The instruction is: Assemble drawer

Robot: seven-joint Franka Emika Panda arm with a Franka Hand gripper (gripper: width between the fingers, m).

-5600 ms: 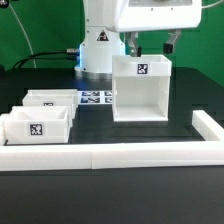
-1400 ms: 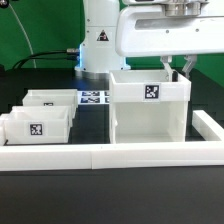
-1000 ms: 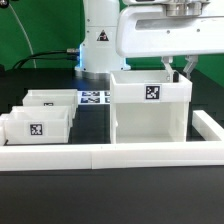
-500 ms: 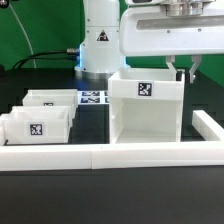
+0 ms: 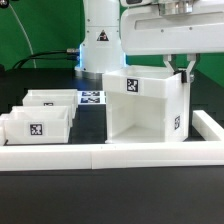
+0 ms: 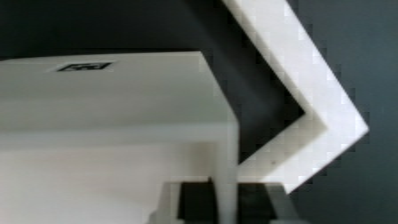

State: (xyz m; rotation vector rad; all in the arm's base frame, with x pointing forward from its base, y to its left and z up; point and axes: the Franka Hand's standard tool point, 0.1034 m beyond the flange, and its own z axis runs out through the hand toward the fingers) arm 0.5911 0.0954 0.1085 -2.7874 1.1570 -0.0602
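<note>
While gripper [image 5: 185, 68] clamps casing [image 5: 140, 115] wall, casing stands skewed; step: orienting casing. Next: square opening toward trays [image 5: 38, 127].

exterior view, left to right: front tray [image 5: 38, 127], rear tray [image 5: 52, 99], marker board [image 5: 92, 98], casing [image 5: 140, 112] | rail [image 5: 100, 157] foremost

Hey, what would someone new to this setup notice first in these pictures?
The tall white casing stands skewed in the middle, one corner toward the camera, just behind the long white rail. The gripper pinches its top rim at the exterior view's right. At the exterior view's left sit the near tray and the far tray.
</note>
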